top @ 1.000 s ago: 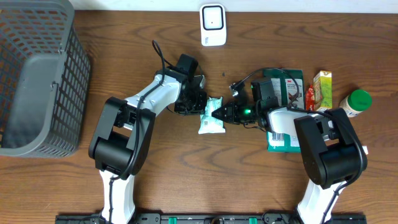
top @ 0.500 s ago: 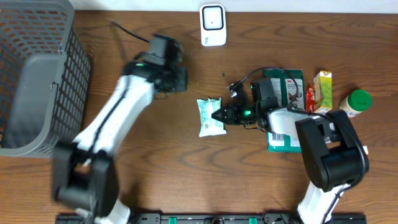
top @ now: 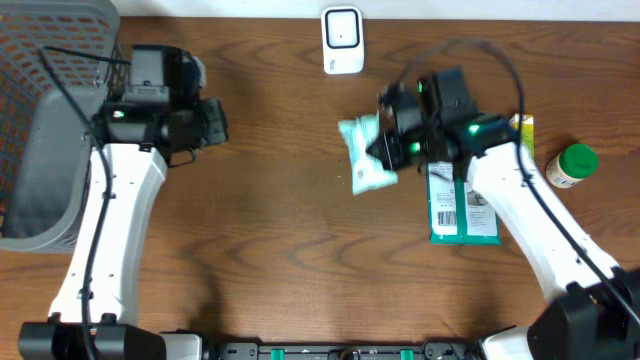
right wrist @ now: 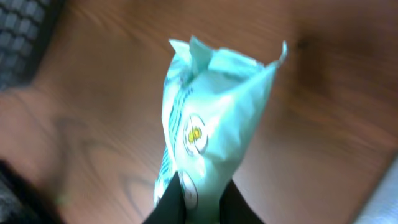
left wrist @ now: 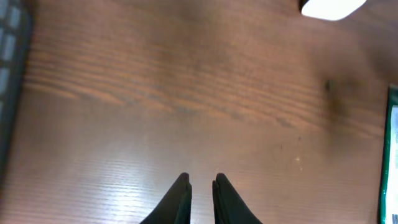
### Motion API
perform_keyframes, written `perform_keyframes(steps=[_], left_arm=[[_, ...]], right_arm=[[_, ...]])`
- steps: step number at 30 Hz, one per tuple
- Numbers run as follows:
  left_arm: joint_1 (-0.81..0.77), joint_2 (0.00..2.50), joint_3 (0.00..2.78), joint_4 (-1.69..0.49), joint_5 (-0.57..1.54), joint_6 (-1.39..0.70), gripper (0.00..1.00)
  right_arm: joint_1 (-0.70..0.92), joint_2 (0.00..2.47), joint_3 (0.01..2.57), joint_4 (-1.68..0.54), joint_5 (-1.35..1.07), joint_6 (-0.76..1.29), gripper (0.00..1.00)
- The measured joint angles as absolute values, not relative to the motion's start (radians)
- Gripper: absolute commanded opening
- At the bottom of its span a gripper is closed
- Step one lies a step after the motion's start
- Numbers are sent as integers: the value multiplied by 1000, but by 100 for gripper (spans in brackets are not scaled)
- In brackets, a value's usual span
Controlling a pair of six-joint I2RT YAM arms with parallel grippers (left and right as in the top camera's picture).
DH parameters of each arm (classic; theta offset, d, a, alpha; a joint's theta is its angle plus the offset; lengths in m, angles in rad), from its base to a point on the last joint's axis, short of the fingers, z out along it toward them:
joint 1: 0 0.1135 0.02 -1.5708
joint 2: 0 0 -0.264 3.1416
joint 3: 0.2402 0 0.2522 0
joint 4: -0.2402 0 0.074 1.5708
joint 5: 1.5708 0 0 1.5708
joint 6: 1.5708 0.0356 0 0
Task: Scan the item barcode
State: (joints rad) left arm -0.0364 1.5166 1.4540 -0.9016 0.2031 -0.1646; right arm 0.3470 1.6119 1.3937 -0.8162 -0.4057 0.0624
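Within the right pincer (right wrist: 202,196), mint packet (right wrist: 214,118), yellow emblem, blurry lettering

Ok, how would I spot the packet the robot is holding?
Find the white scanner at the table's far edge. A little nearer and to the right, the right claw pinches a crinkly packet. It is pale mint and puffy, unlike the flat, darker teal pack beside it.
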Motion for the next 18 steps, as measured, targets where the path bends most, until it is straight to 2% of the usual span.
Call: perform_keyframes(steps=[2, 4, 7, 10, 18], left_arm=[[-29, 1516, 1491, -918, 202, -148, 29], [-28, 1511, 1522, -918, 203, -132, 44], [-28, 1509, 1522, -933, 185, -124, 52], [-28, 1509, 1516, -935, 153, -120, 79], [-28, 1509, 1515, -936, 127, -110, 81]], right_arm=[[382, 1609, 1518, -886, -310, 15, 1], [426, 1602, 1641, -914, -232, -36, 1], [467, 1579, 1689, -931, -197, -70, 1], [493, 1570, 1690, -930, -181, -118, 1], [538, 1579, 1690, -880, -63, -226, 1]])
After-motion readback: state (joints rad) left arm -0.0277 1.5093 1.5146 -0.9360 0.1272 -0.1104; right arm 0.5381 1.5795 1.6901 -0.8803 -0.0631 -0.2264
